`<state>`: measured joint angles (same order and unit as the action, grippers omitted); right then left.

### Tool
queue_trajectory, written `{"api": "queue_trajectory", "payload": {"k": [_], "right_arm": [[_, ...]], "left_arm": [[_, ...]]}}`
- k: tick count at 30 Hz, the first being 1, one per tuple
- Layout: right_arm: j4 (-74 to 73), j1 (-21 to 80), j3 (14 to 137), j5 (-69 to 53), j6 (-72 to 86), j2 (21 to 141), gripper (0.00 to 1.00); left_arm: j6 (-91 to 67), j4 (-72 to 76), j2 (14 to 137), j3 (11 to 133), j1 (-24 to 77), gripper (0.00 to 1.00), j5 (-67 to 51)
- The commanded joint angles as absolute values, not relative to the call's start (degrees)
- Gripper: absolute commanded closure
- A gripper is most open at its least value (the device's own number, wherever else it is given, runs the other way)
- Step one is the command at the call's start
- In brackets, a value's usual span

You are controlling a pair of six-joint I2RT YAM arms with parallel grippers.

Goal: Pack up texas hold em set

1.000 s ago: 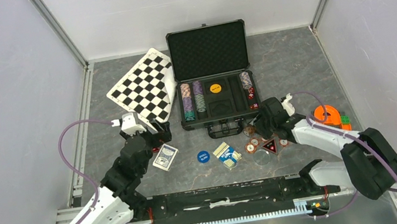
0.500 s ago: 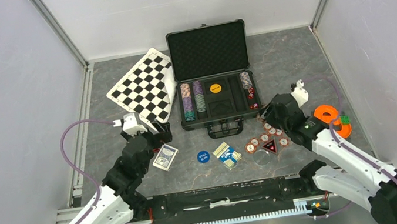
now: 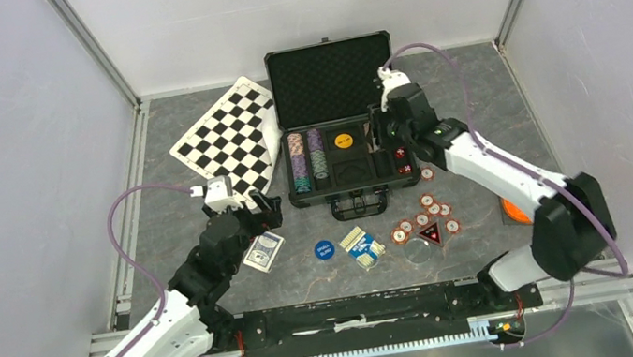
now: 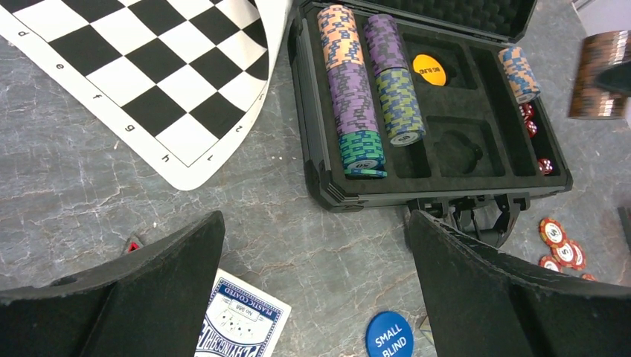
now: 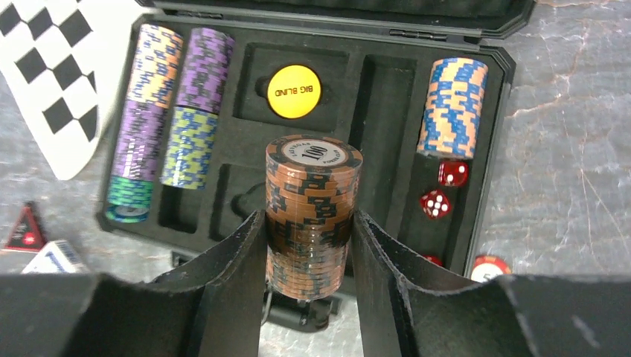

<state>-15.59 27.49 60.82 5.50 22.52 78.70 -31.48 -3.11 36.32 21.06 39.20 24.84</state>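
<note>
The black case [image 3: 329, 63] lies open at the back middle, with chip stacks, a yellow dealer button [image 5: 293, 91] and red dice [image 5: 452, 173] in its foam tray. My right gripper [image 5: 309, 245] is shut on a stack of orange-brown chips [image 5: 312, 201] and holds it above the tray's middle; it also shows in the top view [image 3: 376, 136]. My left gripper [image 4: 314, 219] is open and empty, above the table in front of the case, with a blue card deck [image 4: 242, 320] and a blue dealer button [image 4: 389, 335] below it. Several loose red chips [image 3: 427, 217] lie right of the case handle.
A black-and-white checkered board [image 3: 231, 139] lies left of the case, its edge against it. A clear packet of pale sticks and a dark triangle [image 3: 429, 234] lie in front. An orange object [image 3: 514, 209] peeks out behind the right arm.
My right gripper has swung from the loose chips on the table up and back to over the case, with the chip stack in it. My left gripper has shifted slightly right.
</note>
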Motion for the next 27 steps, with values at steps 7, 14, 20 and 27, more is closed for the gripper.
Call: {"api": "queue_trajectory", "payload": {"k": [7,14,20,27], "right_arm": [[-15.66,26.85,74.49,8.89,8.71,93.38,0.65],[-16.37,26.23,78.79,11.51,7.17,100.10,0.64],[-16.09,24.75,79.92,10.78,8.10,104.08,0.61],[-17.17,23.57,80.47,9.24,10.00,107.34,0.30]], "left_arm": [[-28.28,2.63,35.59,19.76,39.11,0.00,24.86],[-28.12,2.70,35.77,19.69,39.11,0.00,25.40],[-27.89,2.81,35.89,19.51,39.11,0.00,25.86],[-27.77,2.99,36.46,19.55,39.11,0.00,26.01]]}}
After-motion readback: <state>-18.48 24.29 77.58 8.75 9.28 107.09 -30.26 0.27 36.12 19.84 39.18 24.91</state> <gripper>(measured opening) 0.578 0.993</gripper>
